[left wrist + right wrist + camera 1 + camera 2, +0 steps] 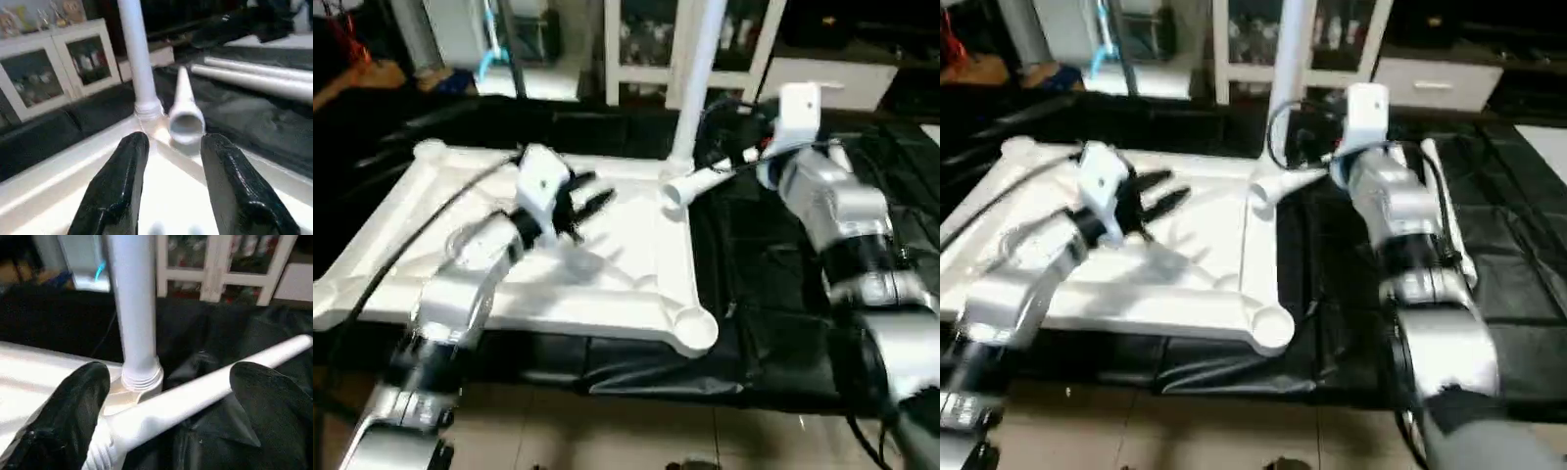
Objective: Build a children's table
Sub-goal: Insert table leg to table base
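The white table top (636, 240) lies upside down on the black cover, ribs and round corner sockets facing up. One leg (697, 69) stands upright in the far right corner socket. A second leg (703, 182) lies tilted, its wide end resting on the top's edge beside that socket. My right gripper (171, 377) is open, one finger on each side of this lying leg. Over the ribbed middle of the top hovers my left gripper (593, 193), open with nothing between its fingers (117, 191), pointing toward the lying leg's open end (186, 122).
Two more legs (254, 73) lie on the black cover (783, 284) to the right of my right arm. A white glass-door cabinet (54, 63) stands behind the work surface. A black cable (401, 255) runs along my left forearm. Tiled floor (607, 431) lies at the near edge.
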